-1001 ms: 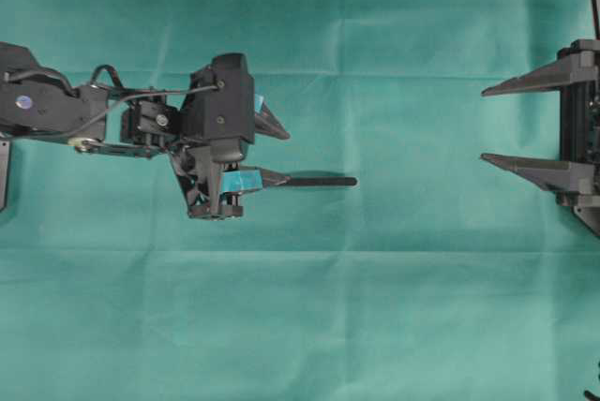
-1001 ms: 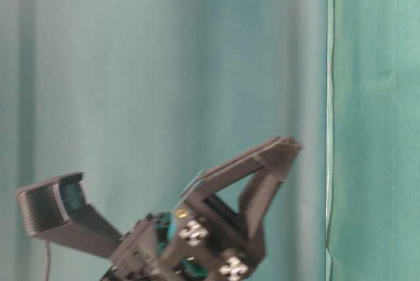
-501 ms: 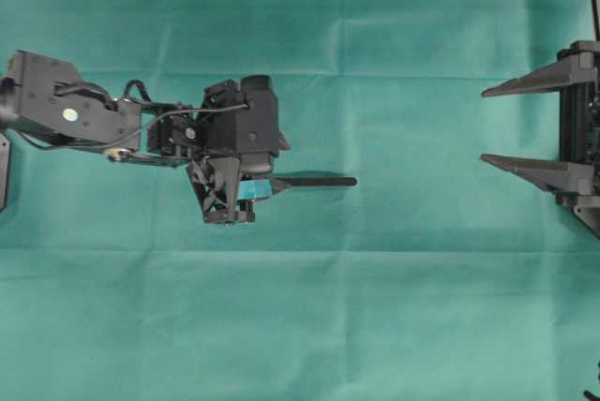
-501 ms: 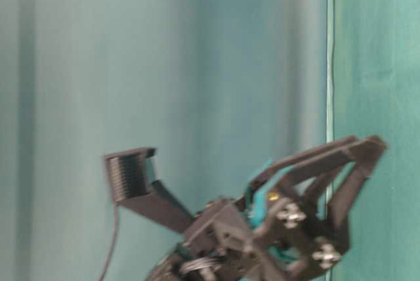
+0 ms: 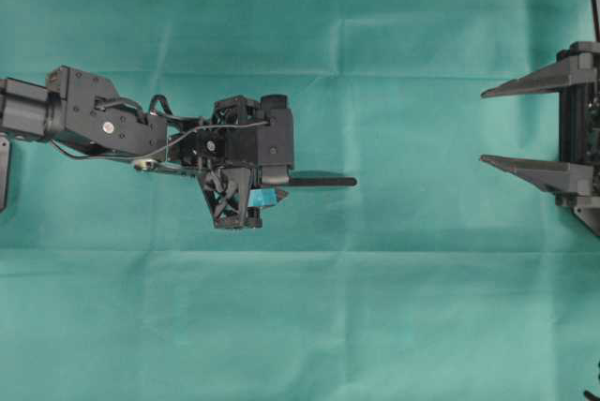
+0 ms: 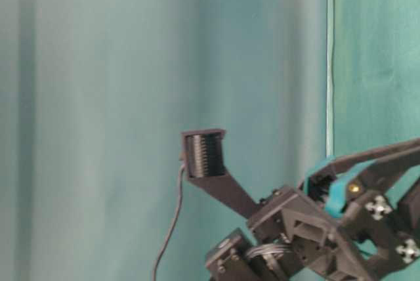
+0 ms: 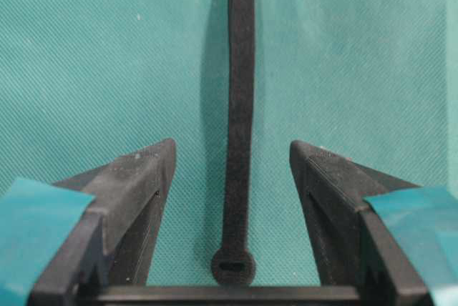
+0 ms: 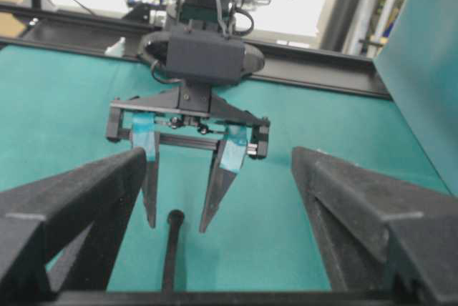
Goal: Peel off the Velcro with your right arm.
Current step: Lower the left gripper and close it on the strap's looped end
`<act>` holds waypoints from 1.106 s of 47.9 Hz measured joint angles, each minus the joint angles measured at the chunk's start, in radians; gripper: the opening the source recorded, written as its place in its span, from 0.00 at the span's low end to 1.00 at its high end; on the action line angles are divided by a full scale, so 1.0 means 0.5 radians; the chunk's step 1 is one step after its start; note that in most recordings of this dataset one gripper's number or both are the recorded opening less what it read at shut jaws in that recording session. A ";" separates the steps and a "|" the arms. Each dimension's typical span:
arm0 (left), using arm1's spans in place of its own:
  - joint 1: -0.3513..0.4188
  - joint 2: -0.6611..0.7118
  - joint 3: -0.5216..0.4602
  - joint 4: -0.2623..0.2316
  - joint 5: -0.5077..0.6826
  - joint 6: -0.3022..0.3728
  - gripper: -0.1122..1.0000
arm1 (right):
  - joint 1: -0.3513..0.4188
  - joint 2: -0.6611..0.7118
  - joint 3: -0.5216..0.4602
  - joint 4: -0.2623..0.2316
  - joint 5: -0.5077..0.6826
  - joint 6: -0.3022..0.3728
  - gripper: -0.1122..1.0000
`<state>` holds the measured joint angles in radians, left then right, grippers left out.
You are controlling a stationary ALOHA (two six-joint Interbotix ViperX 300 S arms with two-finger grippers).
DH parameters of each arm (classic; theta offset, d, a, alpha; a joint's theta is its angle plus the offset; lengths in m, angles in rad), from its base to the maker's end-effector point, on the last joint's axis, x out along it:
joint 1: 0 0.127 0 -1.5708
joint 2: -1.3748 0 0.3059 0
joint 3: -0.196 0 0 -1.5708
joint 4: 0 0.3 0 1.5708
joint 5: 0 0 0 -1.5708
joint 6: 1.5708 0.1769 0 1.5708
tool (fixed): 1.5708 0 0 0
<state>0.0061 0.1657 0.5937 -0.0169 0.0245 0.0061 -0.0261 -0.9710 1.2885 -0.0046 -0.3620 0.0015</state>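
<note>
Overhead exterior view: the Velcro (image 5: 319, 180), a thin black strip, lies flat on the green cloth covering the bench (image 5: 375, 307), near the centre. The left gripper (image 5: 267, 162), on the arm with teal finger pads, points down over the strip's left end, which its body hides here. The left wrist-mounted view shows its fingers (image 7: 136, 177) spread wide on either side of the strip's knobbed end, touching nothing. The right arm's gripper (image 5: 487, 125), all black, sits at the far right edge, well apart from the strip, its two long pointed fingers (image 5: 525, 169) also spread and empty. The right wrist-mounted view looks across at the strip lying beneath the left gripper. By this evidence, no peeling has begun. Everything seems left to do: the right arm must reach the strip, pinch it, and pull it away.
</note>
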 measured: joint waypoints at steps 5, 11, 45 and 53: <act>0.000 0.034 0.000 0.003 0.000 0.000 0.67 | 0.000 -0.003 0.006 0.000 -0.003 0.000 0.66; 0.000 0.077 0.000 0.003 -0.003 -0.006 0.67 | 0.000 -0.003 0.021 0.000 -0.025 0.000 0.66; 0.000 0.114 0.000 0.003 -0.006 -0.006 0.27 | 0.000 -0.003 0.037 0.000 -0.037 0.000 0.66; 0.000 0.107 0.000 0.000 -0.003 -0.006 0.19 | 0.000 -0.003 0.040 0.000 -0.037 0.000 0.66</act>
<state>0.0061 0.2194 0.5937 -0.0169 0.0230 0.0031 -0.0261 -0.9725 1.3085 -0.0046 -0.3804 0.0015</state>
